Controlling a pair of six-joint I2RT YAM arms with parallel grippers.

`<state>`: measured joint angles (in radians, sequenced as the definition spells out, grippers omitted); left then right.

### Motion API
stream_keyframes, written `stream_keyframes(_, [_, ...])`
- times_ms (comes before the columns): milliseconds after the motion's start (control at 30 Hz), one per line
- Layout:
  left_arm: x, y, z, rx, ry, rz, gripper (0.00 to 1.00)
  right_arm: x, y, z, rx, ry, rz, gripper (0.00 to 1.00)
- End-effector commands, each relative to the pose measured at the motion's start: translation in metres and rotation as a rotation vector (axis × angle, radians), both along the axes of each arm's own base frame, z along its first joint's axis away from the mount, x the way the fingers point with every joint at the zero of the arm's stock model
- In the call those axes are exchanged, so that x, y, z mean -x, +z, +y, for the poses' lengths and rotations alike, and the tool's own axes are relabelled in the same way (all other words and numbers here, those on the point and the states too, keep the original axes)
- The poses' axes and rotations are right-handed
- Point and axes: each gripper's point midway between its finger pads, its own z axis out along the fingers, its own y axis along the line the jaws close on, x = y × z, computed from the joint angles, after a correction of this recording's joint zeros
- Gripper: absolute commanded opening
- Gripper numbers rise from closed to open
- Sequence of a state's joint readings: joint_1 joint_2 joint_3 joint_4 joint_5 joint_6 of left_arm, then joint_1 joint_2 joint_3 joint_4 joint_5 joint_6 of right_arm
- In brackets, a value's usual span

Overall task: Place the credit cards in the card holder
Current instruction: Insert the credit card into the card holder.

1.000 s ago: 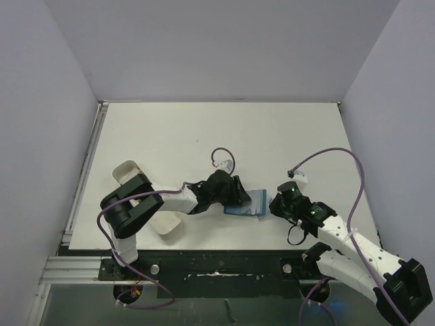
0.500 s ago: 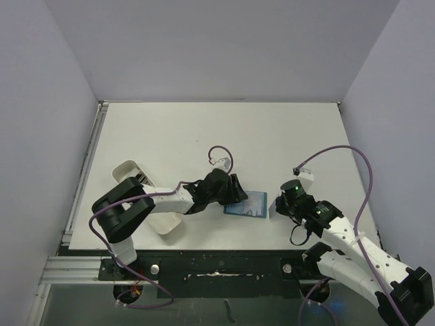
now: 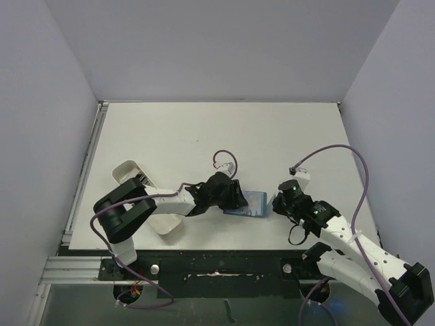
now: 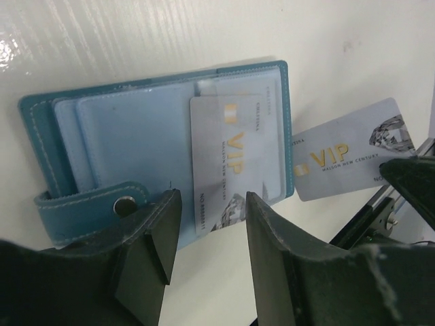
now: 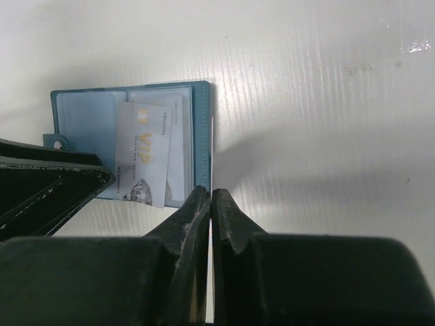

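"Now, what do we see at the left gripper [image 4: 207, 227]?"

"We see its jaws standing apart, low over the near edge of the wallet [image 4: 129, 129], with nothing pinched between them. One finger [image 4: 153, 238] sits just beside the strap [image 4: 75, 207] and its stud [image 4: 124, 204]. The near end of a card [image 4: 228, 159] lies in the gap."

"And how does that card lie?"

"We find it face up on the half of the open wallet nearer the right gripper [image 5: 211, 193], its near end sticking out past the wallet's edge. Whether its far end sits in a pocket we cannot tell."

"What about the right gripper itself?"

"We see it clenched on the second card [image 4: 340, 157], gripping it by one end. From its own wrist camera we see that card edge-on, a thin pale line just beside the wallet's edge. Whether the two touch we cannot tell."

"Where does the wallet lie?"

"We see it spread open on the table [image 3: 204, 136], between the two grippers and toward the near edge. A white tray [image 3: 126, 171] sits well to its left, partly under the left arm."
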<state>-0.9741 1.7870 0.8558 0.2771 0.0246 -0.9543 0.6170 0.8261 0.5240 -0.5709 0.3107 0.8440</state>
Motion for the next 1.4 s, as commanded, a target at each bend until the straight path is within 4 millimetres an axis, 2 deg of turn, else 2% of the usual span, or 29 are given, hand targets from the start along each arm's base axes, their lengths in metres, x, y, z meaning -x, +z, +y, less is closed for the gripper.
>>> stream_keyframes(0, [0.007,0.028,0.002,-0.013,-0.045,-0.056,0.40,-0.005,0.008,0.008,-0.042,0.006,-0.044,0.00])
stream_keyframes(167, [0.032,0.027,-0.001,-0.020,-0.104,-0.043,0.26,-0.003,0.005,0.009,-0.047,0.010,-0.037,0.00])
stream_keyframes(333, [0.047,0.016,-0.006,-0.044,-0.131,-0.031,0.01,-0.003,0.006,0.011,-0.045,0.013,-0.037,0.00])
stream_keyframes(367, [0.048,0.013,-0.006,-0.046,-0.133,-0.026,0.00,-0.003,0.006,0.011,-0.045,0.013,-0.038,0.00])
stream_keyframes(733, [0.042,-0.010,-0.014,-0.073,-0.126,-0.008,0.00,-0.001,0.005,0.012,-0.052,0.013,-0.040,0.00])
stream_keyframes(1033, [0.032,-0.006,-0.024,-0.063,-0.112,-0.030,0.00,-0.001,0.000,0.014,-0.055,0.019,-0.035,0.00])
stream_keyframes(1367, [0.019,0.001,-0.023,-0.063,-0.071,-0.064,0.00,0.001,-0.003,0.015,-0.050,0.029,-0.030,0.00])
